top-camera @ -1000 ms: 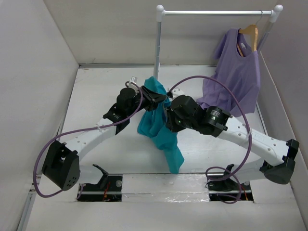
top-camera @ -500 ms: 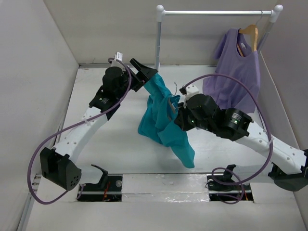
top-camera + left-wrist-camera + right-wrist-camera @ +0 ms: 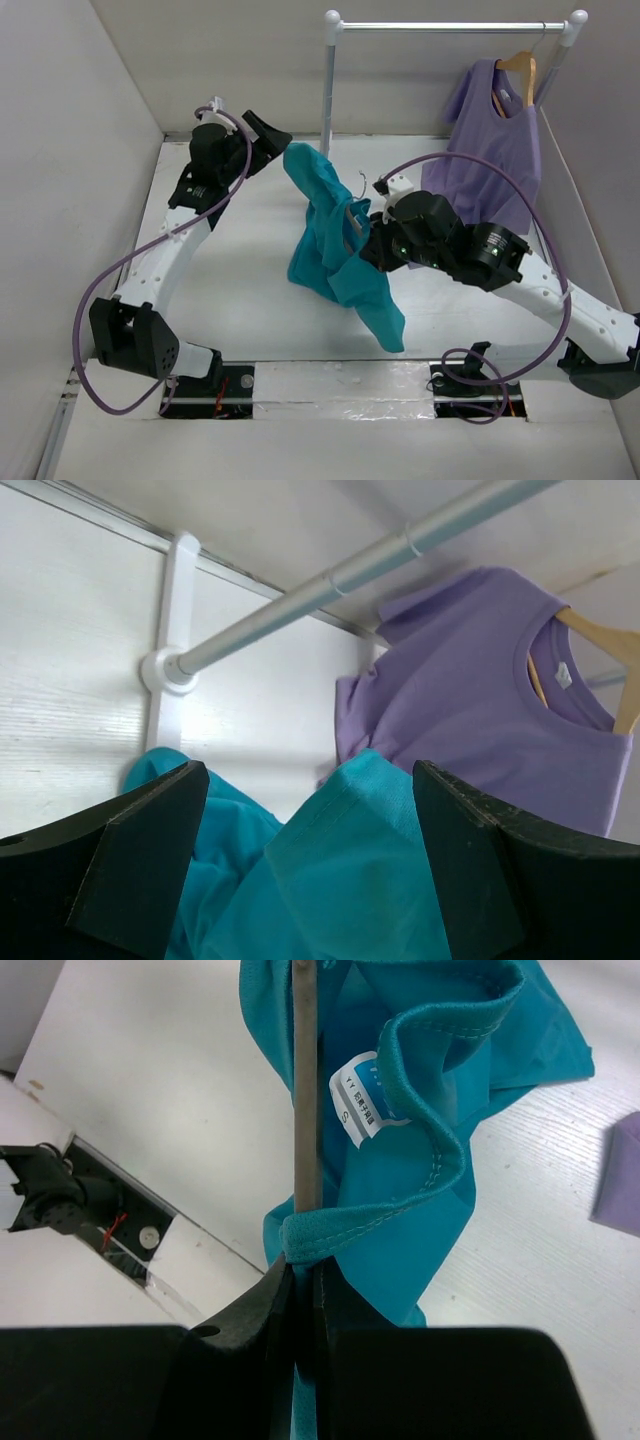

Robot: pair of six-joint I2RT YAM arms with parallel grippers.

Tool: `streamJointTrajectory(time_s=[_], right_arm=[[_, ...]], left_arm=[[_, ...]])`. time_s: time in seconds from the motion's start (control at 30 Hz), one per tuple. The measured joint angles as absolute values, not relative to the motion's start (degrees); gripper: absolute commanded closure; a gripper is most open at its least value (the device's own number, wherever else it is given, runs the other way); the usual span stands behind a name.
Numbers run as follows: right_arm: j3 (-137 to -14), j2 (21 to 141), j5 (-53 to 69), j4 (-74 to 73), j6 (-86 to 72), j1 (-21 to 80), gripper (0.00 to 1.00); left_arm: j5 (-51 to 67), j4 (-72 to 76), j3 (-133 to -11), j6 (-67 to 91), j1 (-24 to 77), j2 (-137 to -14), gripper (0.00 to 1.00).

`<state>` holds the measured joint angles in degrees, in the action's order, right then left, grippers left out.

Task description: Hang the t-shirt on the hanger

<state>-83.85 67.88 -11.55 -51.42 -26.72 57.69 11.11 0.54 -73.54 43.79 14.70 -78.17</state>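
Teal t-shirt (image 3: 335, 265) hangs bunched above counter (image 3: 230, 290), collar edge + thin grey hanger (image 3: 305, 1080) pinched tight in R pincer (image 3: 303, 1272); L pincer (image 3: 272, 138) spread wide just beside shirt's top end.

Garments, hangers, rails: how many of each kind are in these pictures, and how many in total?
Garments: 2, the teal t-shirt and the purple top.
Hangers: 2, the grey hanger and the wooden hanger.
Rails: 1, the clothes rail.
Total: 5
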Motion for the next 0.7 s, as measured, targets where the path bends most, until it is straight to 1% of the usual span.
streamJointTrajectory(time_s=[0.13,0.17,0.23,0.27,0.33,0.37,0.4,0.43,0.47,0.5,0.7], right_arm=[[-83.85,67.83,-9.72,-51.31,-26.76,57.39,1.00],[-83.85,67.83,-9.32,-51.24,-26.79,57.30,1.00],[-83.85,67.83,-8.43,-50.81,-26.81,56.99,1.00],[-83.85,67.81,-8.05,-50.54,-26.81,56.97,1.00],[-83.83,67.79,-7.46,-50.11,-26.98,56.95,1.00],[-83.83,67.79,-7.18,-49.89,-27.05,56.77,1.00],[-83.83,67.75,-6.76,-49.67,-27.24,56.58,1.00],[-83.81,67.68,-6.42,-49.54,-27.27,56.36,1.00],[-83.70,67.55,-6.09,-49.28,-27.42,56.05,1.00],[-83.50,67.40,-5.61,-49.04,-27.44,55.70,1.00],[-83.40,67.02,-2.63,-48.62,-27.46,53.34,1.00]], left_arm=[[13.91,3.97,-72.88,44.49,15.05,-79.15,0.28],[14.70,5.39,-72.40,45.15,15.05,-79.15,0.32],[16.14,9.19,-70.72,46.50,15.05,-79.00,0.36],[16.60,11.05,-69.56,47.37,15.05,-78.89,0.45],[17.21,13.43,-67.33,48.95,15.05,-78.78,0.58],[17.30,14.39,-66.39,49.63,15.05,-78.78,0.69],[17.37,15.07,-65.60,50.19,15.05,-78.78,0.74],[17.41,15.46,-65.14,50.48,15.05,-78.78,0.82],[17.39,15.62,-64.97,51.03,15.05,-78.78,0.96],[17.34,15.73,-64.97,51.55,15.05,-78.78,1.00],[13.80,15.66,-65.91,51.16,15.07,-77.58,1.00]])
